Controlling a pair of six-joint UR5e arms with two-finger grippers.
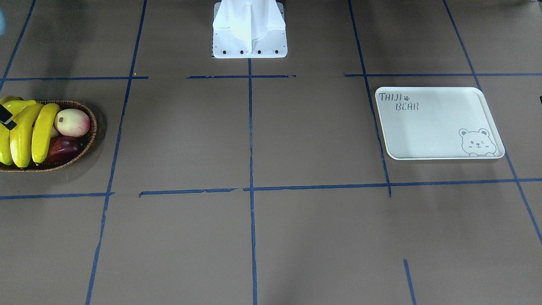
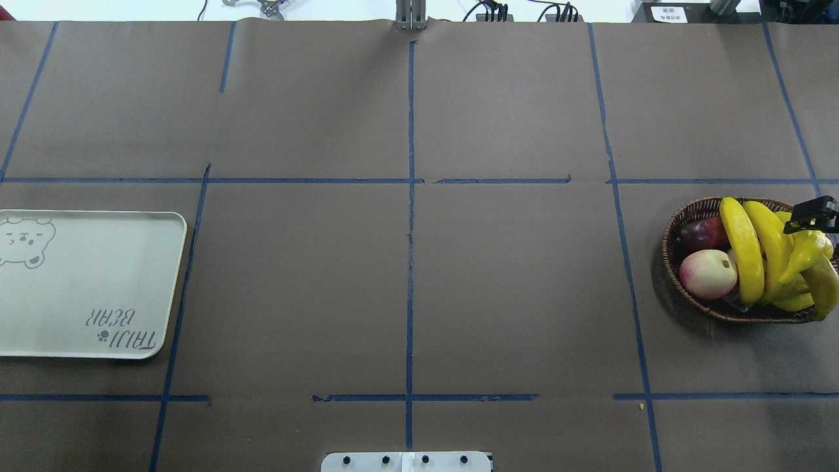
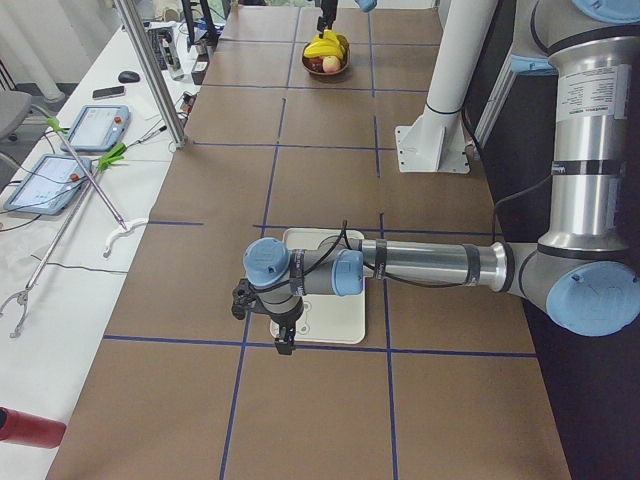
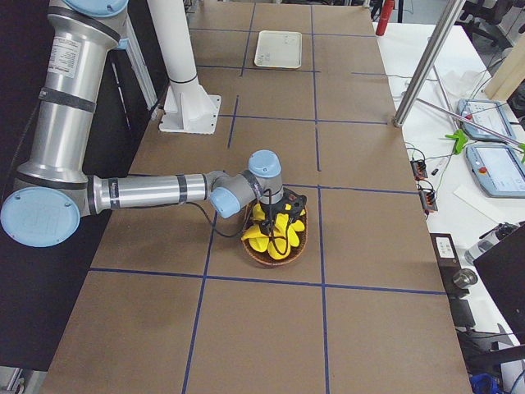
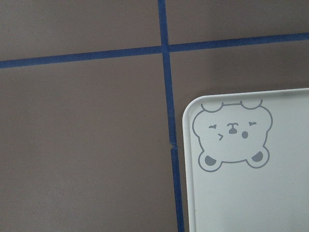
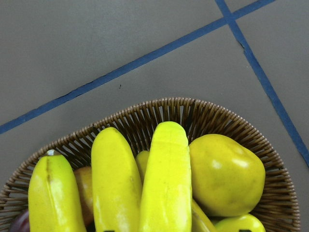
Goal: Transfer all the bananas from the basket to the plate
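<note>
Several yellow bananas (image 2: 744,249) lie side by side in the brown wicker basket (image 2: 675,262) at the table's right end; they also show in the front view (image 1: 42,131) and close up in the right wrist view (image 6: 166,179). My right gripper (image 2: 813,216) hangs just over the bananas, jaws apart, holding nothing; one black finger shows in the front view (image 1: 5,117). The cream plate (image 2: 92,282) with the bear print is bare at the table's left end. My left gripper (image 3: 287,338) hovers over the plate's corner (image 5: 256,193); it is open.
The basket also holds a pink-white peach (image 2: 708,274), a dark red fruit (image 2: 701,231) and a plump yellow pear-shaped fruit (image 6: 224,174). The white robot base (image 1: 250,29) stands at mid-table. Blue tape lines cross the brown table cover.
</note>
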